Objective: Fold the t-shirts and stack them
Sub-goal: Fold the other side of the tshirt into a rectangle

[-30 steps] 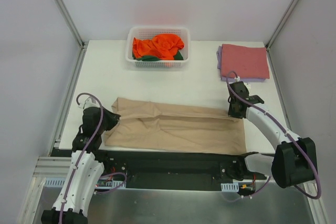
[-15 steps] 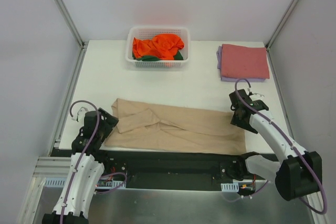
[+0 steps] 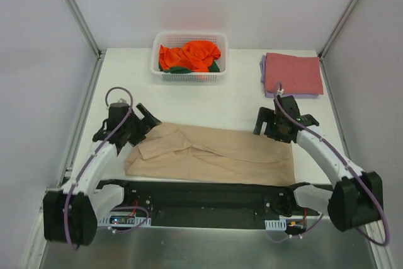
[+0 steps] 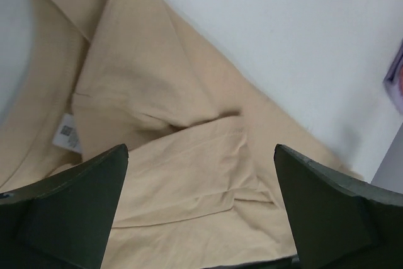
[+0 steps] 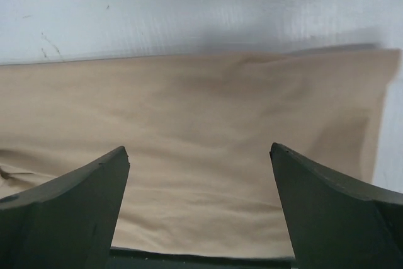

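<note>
In front of the white basket (image 3: 189,70), toward the arms, the beige t-shirt (image 3: 214,155) lies across the white surface (image 3: 208,105) as a long band, folded lengthwise with rumpled overlapping layers toward its left end. The left tool (image 3: 146,115) hangs above that left end with its fingers spread and nothing between them; its wrist view looks down on the collar, a small label (image 4: 67,132) and a doubled-over sleeve. The right tool (image 3: 263,122) hovers over the band's right end, also spread wide and empty, with smooth cloth and the far edge below it. The orange t-shirt (image 3: 192,53) and the dark green one (image 3: 179,68) sit bunched inside the basket, and to the basket's right a folded pink t-shirt (image 3: 293,72) rests on a lavender one (image 3: 264,74). The step in hand appears to be the beige shirt's fold, between grips. The next move likely calls for both tools to descend, pinch an end cleanly through all layers, and carry it over crosswise, since the wrinkled left side could drag unevenly
</note>
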